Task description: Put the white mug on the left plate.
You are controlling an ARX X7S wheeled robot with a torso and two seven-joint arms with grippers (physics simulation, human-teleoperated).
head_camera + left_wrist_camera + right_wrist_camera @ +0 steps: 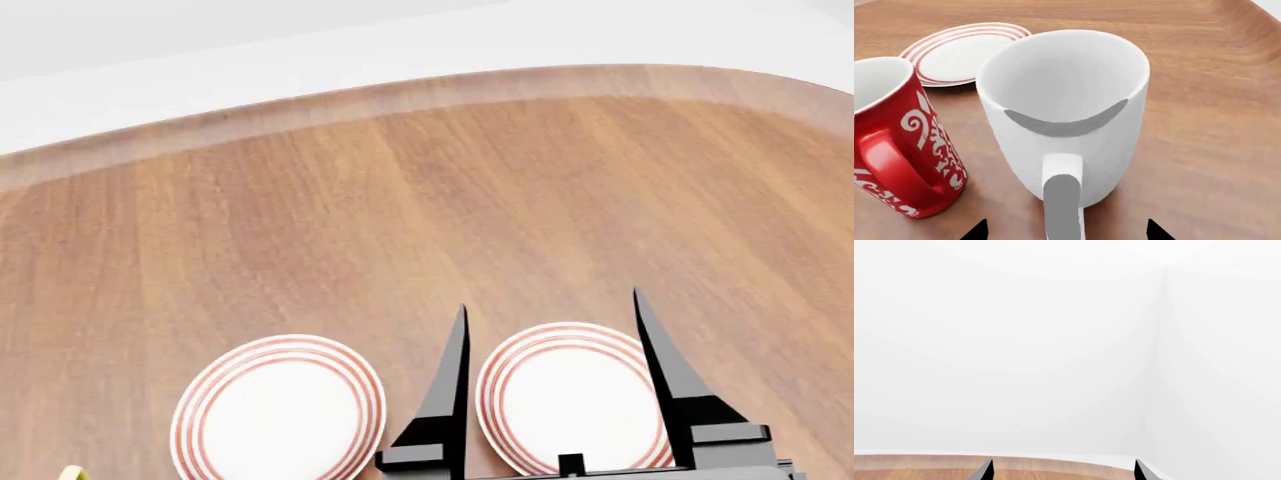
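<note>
The white mug stands upright on the wooden table, tall and plain, with its loop handle turned toward the left wrist camera. My left gripper is open. Its two dark fingertips sit wide on either side of the handle without touching it. In the head view the left plate lies at the lower left, white with thin red rings and bare. The white mug and my left gripper are out of the head view. My right gripper hangs open over the other plate and holds nothing; the right wrist view shows its fingertips apart.
A red patterned mug stands close beside the white mug. A ringed plate lies behind both mugs; I cannot tell which plate it is. A yellow sliver shows at the head view's bottom left. The curved table edge meets a white wall.
</note>
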